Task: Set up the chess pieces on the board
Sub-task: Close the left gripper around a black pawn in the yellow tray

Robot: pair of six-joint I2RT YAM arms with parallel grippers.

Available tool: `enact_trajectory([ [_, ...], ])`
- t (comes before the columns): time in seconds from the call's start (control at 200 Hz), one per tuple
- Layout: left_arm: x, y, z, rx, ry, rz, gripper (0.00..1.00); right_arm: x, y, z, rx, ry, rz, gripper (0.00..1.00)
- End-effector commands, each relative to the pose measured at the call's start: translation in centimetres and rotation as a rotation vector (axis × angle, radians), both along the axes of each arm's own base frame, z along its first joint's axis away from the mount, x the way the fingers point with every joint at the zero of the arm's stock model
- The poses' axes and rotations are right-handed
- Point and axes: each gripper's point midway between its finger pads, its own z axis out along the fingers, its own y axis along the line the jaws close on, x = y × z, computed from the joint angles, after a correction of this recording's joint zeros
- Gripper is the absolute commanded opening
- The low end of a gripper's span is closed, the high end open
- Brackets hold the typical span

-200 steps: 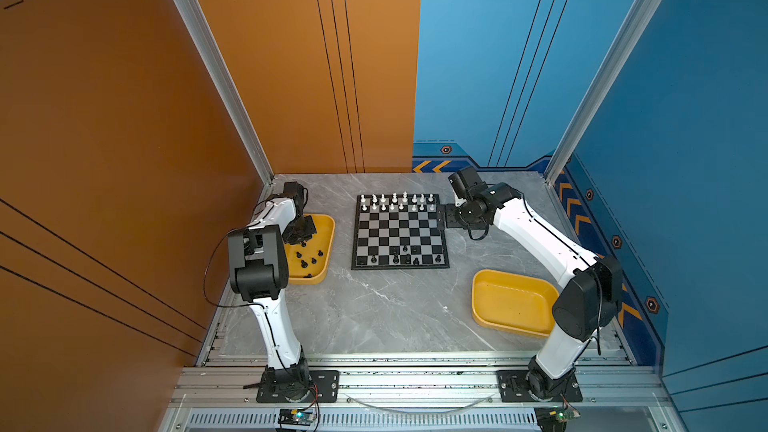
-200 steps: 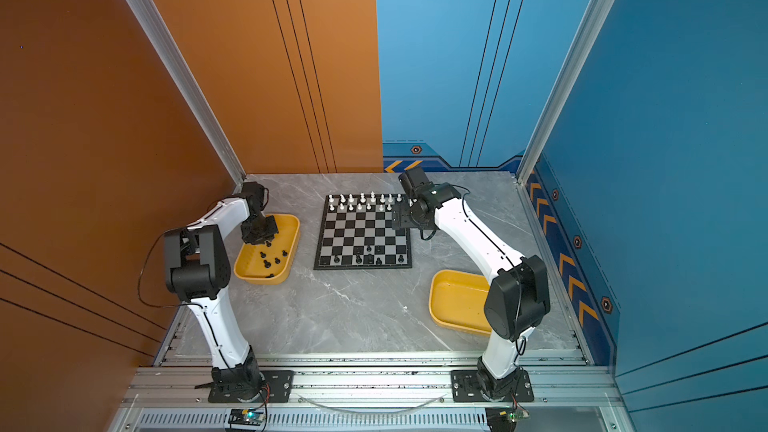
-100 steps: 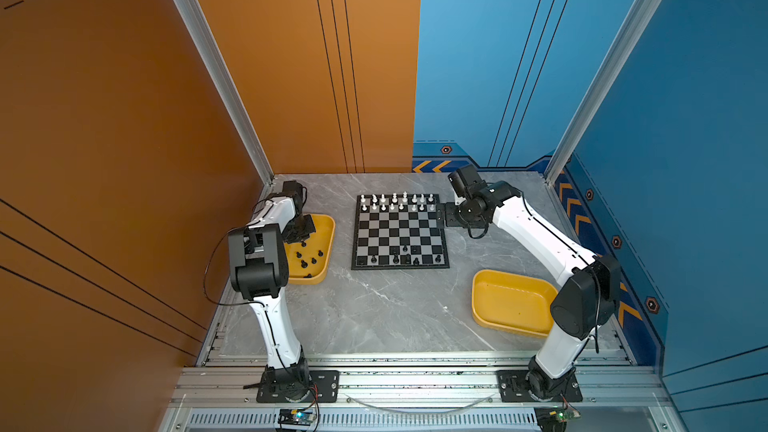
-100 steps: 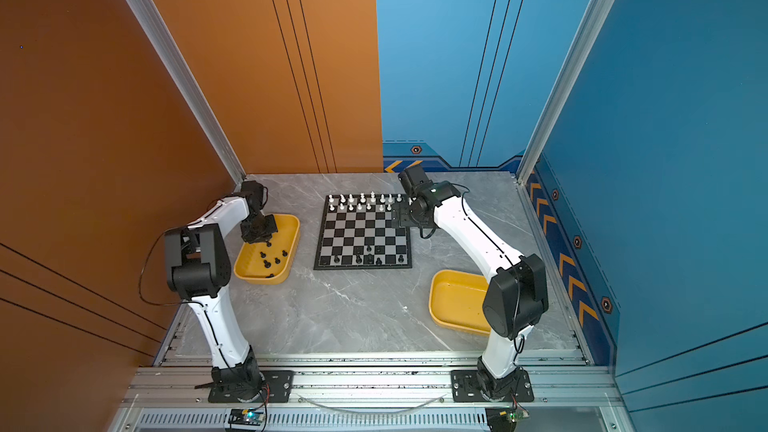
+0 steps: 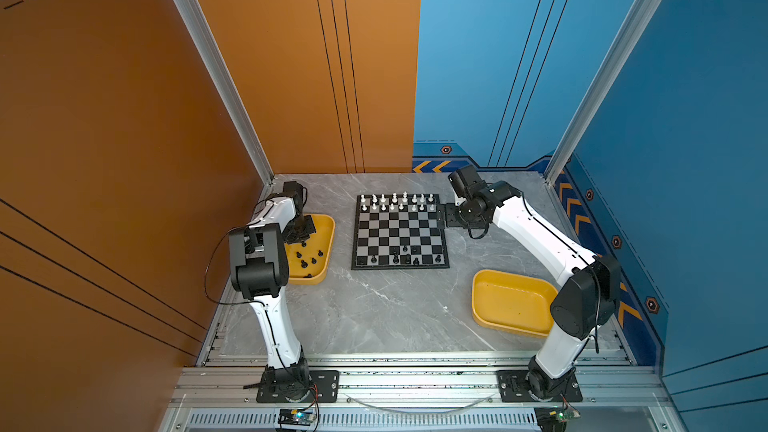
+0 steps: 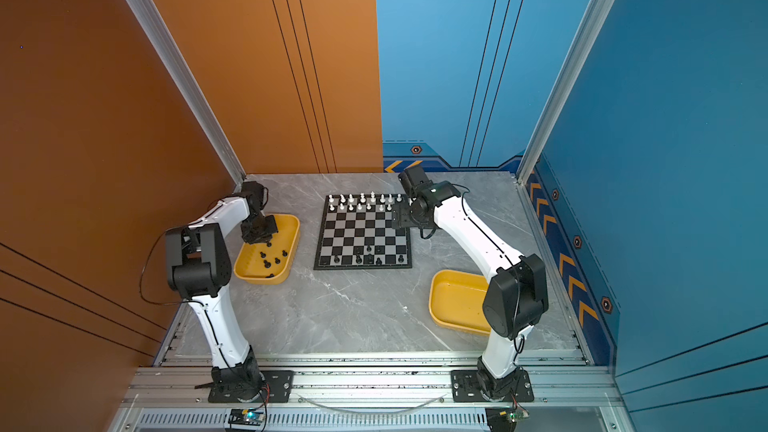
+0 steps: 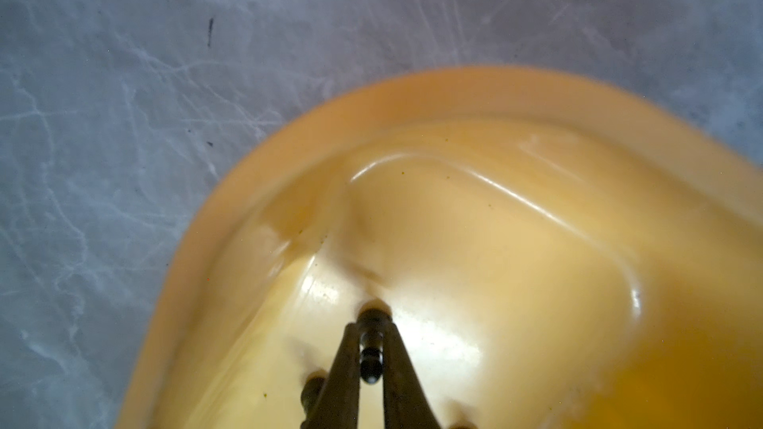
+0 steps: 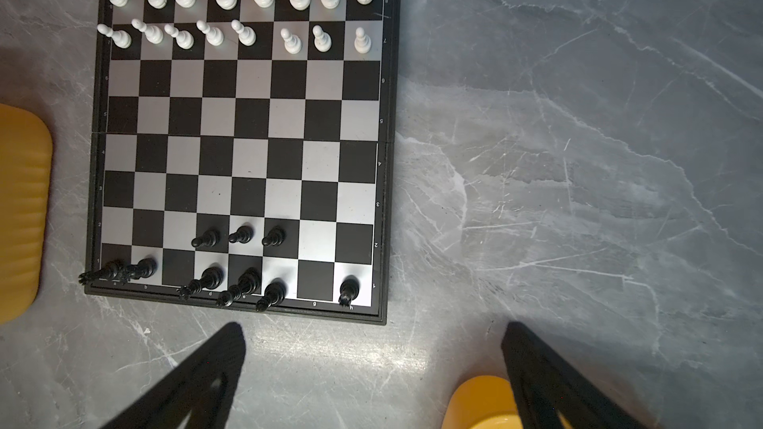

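The left end effector (image 7: 370, 326) pinches 1 small black plastic chess piece (image 7: 370, 359) over the yellow plastic tray (image 7: 536, 282). The right end effector (image 8: 371, 348) is spread wide beside the black and silver checkered board (image 8: 243, 138).

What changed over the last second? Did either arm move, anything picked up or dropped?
Nothing clearly moved. The left gripper stays down in the left tray, now shut on a black piece; the earlier views are too far off to show it closing. The right gripper hangs open by the board, where it was. The board's pieces and the right tray are as before.
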Motion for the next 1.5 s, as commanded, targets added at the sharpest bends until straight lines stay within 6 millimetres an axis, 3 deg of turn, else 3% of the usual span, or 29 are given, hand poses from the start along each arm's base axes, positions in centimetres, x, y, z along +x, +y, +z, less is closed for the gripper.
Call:
enact_trajectory([
  [0.0,-0.2,0.0,-0.8,-0.015,0.026,-0.004,0.13,-0.2,-1.3,-0.2,-0.043,0.012,-0.027,1.00],
  [0.391,-0.1,-0.6,0.4,-0.015,0.004,-0.023,0.05,-0.5,-1.6,0.0,-0.043,0.006,-0.027,1.00],
  [0.461,-0.1,-0.7,0.8,-0.012,-0.004,-0.031,0.07,-0.6,-1.6,-0.1,-0.044,0.009,-0.026,1.00],
  [0.556,-0.3,-0.7,0.6,-0.010,0.004,-0.037,0.20,-0.7,-1.7,-0.1,-0.044,0.008,-0.026,1.00],
  [0.741,-0.6,-0.9,0.6,-0.012,0.010,-0.034,0.29,-1.0,-1.9,0.1,-0.047,0.003,-0.028,1.00],
  [1.492,-1.2,-1.9,-0.6,-0.025,0.045,-0.073,0.22,-1.7,-2.0,0.2,-0.047,0.002,-0.034,1.00],
])
